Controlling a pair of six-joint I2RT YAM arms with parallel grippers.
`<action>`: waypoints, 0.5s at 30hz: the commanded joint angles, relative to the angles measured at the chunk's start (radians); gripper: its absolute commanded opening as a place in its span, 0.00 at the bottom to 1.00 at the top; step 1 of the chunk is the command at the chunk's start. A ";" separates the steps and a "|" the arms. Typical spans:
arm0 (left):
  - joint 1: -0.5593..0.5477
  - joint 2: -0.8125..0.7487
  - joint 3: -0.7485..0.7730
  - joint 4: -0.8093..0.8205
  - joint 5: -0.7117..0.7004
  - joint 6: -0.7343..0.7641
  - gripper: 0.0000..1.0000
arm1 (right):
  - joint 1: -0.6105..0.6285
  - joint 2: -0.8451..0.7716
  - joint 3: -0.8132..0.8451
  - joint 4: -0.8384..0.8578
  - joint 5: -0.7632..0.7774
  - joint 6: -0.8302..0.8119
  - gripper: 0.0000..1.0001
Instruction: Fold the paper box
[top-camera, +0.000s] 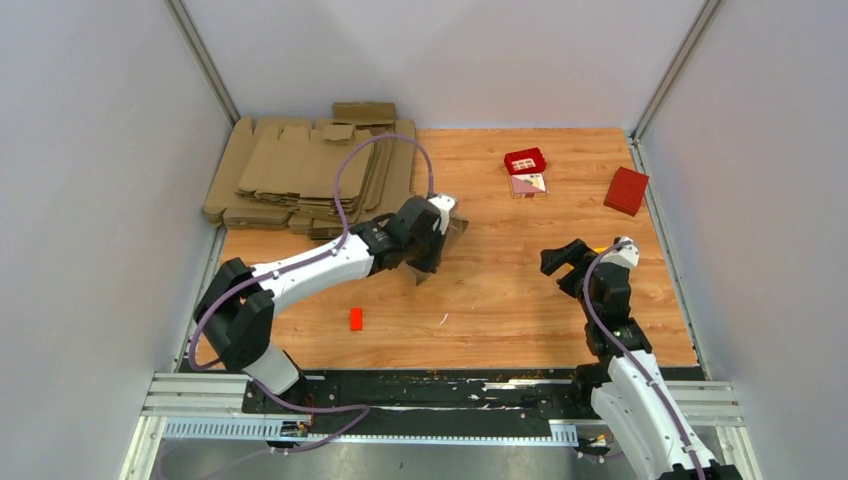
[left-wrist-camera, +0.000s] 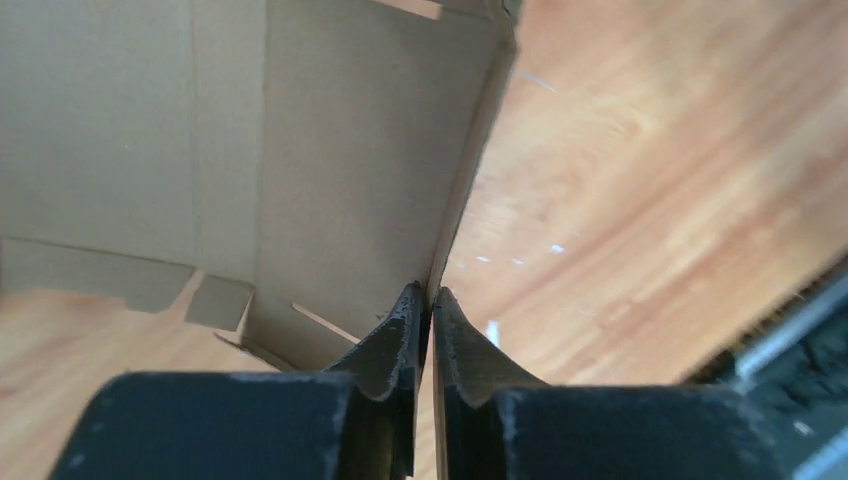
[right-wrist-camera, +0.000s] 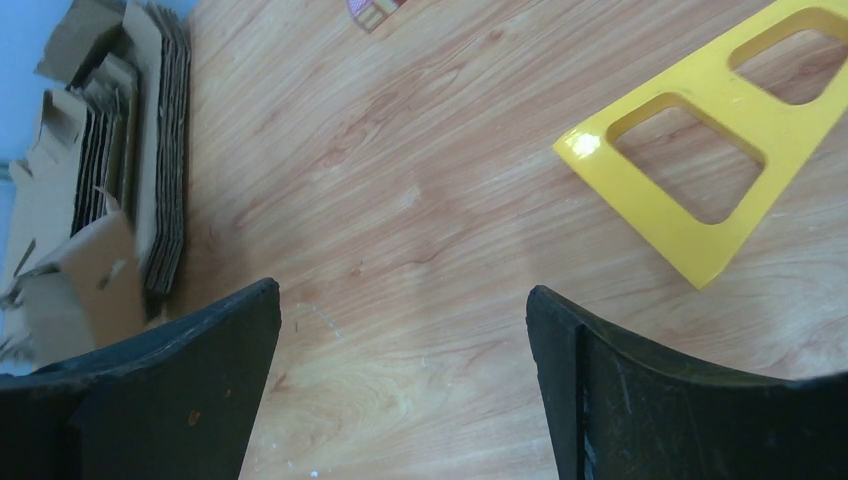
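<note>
**Brown cardboard pinched at the left fingertips, mid-table**

Brown card fills much of the left wrist view. The paper box is a partly opened blank, and its creased panels spread out to the left of the one edge that's being gripped. That edge runs straight away from the fingertips, so its long line points up and out from the left gripper. The small flaps and slots sit at the near lower corner. The jaws are almost together, with only the thickness of the card wall between them, nipping the rim.

From above, the box stands on edge at the tip of the left gripper, over the middle of the wooden table. Whether its lower corner touches the wood is hard to say. It sits just in front of the pile of flat blanks.

Over on the right, the right gripper is spread wide with nothing between its fingers, only bare wood beneath. A yellow cut-out piece lies just ahead of it. The red box sits well apart, near the far right edge.
</note>
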 joint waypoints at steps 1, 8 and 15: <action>-0.005 -0.051 -0.127 0.318 0.322 -0.238 0.21 | 0.000 0.043 0.018 0.108 -0.180 -0.081 0.93; -0.004 -0.005 -0.143 0.487 0.529 -0.282 0.72 | 0.001 0.161 0.012 0.247 -0.384 -0.125 0.93; 0.070 -0.065 -0.058 0.186 0.189 -0.010 0.80 | 0.020 0.333 0.027 0.346 -0.497 -0.122 0.90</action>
